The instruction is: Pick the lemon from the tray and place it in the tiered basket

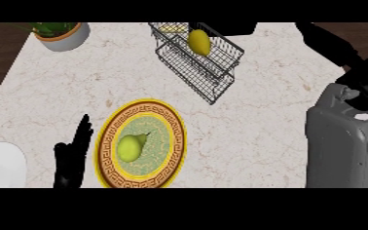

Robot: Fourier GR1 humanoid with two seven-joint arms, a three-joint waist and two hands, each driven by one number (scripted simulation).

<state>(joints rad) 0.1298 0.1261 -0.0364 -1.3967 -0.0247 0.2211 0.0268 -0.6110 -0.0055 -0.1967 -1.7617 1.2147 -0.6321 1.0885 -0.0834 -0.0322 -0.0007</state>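
Note:
The yellow lemon [199, 42] lies in the black wire tiered basket [208, 80] at the back middle of the counter. My right hand [327, 44] reaches up from the right edge. Its dark fingers are straight and stand apart from the lemon, to its right. A dark shape at the top edge just behind the basket is too cut off to identify. The round tray [176, 136], gold-rimmed and patterned, sits at the front left and holds a yellow-green fruit [130, 147]. My left hand [74, 153] rests open, fingers up, left of the tray.
A potted plant [61, 33] stands at the back left corner. A white object [9, 165] shows at the left edge near the front. A grey jerry can [336, 141] fills the front right. Bare marble counter lies between the tray and the basket.

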